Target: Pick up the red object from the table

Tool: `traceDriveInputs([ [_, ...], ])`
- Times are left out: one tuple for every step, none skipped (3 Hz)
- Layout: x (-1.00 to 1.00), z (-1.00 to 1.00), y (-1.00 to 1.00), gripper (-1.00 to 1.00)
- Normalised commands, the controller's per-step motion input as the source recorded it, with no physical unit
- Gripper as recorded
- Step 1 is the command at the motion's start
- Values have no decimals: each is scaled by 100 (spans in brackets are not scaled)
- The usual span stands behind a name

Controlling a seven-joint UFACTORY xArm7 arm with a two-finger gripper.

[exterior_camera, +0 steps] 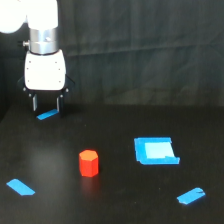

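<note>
The red object (89, 163) is a small red-orange hexagonal block standing upright on the black table (115, 200), a little to the exterior view's left of centre. My gripper (46, 106) hangs at the upper left, well behind and to the left of the block, far from it. Its two thin fingers (34, 103) point down with a gap between them and nothing held. A small blue flat piece (47, 115) lies on the table just under the fingertips.
A larger blue flat piece (155, 150) lies to the exterior view's right of the block. Small blue strips lie at the front left (20, 187) and front right (191, 195). A dark curtain hangs behind the table.
</note>
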Motion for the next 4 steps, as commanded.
traceDriveInputs([
  [-1, 3, 2, 97],
  [53, -29, -22, 100],
  [84, -23, -36, 99],
  [93, -9, -53, 96],
])
